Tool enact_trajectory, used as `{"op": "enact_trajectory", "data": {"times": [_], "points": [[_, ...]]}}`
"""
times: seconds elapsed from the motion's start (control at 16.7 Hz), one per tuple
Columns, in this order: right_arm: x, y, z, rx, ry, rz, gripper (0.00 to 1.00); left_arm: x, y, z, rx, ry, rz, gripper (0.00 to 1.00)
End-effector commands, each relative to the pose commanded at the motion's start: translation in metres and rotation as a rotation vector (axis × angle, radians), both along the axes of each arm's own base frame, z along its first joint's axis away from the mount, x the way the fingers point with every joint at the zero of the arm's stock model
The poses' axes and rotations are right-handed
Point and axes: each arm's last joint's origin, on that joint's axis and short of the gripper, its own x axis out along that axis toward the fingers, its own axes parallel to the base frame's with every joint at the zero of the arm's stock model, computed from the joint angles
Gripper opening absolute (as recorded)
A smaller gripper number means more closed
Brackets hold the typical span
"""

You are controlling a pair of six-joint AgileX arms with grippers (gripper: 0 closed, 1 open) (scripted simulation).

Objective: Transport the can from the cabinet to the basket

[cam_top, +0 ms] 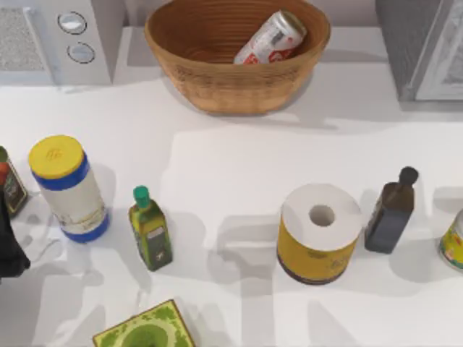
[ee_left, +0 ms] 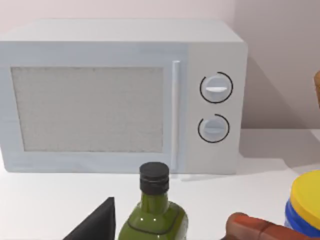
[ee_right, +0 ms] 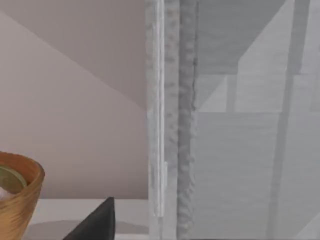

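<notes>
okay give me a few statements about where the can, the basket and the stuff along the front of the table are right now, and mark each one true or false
1. The can lies tilted inside the basket. True.
2. The basket stands at the front edge of the table. False: it stands at the back, between the white microwave and the cabinet.
3. The paper roll stands upright, its hole facing up. True.
4. The dark bottle stands left of the paper roll. False: it stands at the roll's right.
5. The yellow-lidded jar lies on its side. False: it stands upright at the table's left.
6. A small green bottle stands between the jar and the paper roll. True.
</notes>
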Motion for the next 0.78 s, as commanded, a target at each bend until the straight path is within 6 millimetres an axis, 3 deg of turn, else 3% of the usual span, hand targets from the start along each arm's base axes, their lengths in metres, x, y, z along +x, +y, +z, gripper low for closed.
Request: {"op": "enact_trajectory", "data": {"times": [0.18, 0.36, 0.48, 0.78], "points": [[-0.017, -0.008, -0.051, -0.003, 0.020, 0.000, 1.00, 0.000, 0.000, 0.000, 0.000, 0.000, 0.000, 1.00], [-0.020, -0.012, -0.085, -0.003, 0.044, -0.001, 1.00, 0.000, 0.000, 0.000, 0.000, 0.000, 0.000, 1.00], [-0.020, -0.013, -0.094, -0.003, 0.051, -0.003, 1.00, 0.000, 0.000, 0.000, 0.000, 0.000, 0.000, 1.00], [-0.020, -0.013, -0.093, -0.003, 0.052, -0.001, 1.00, 0.000, 0.000, 0.000, 0.000, 0.000, 0.000, 1.00]]}}
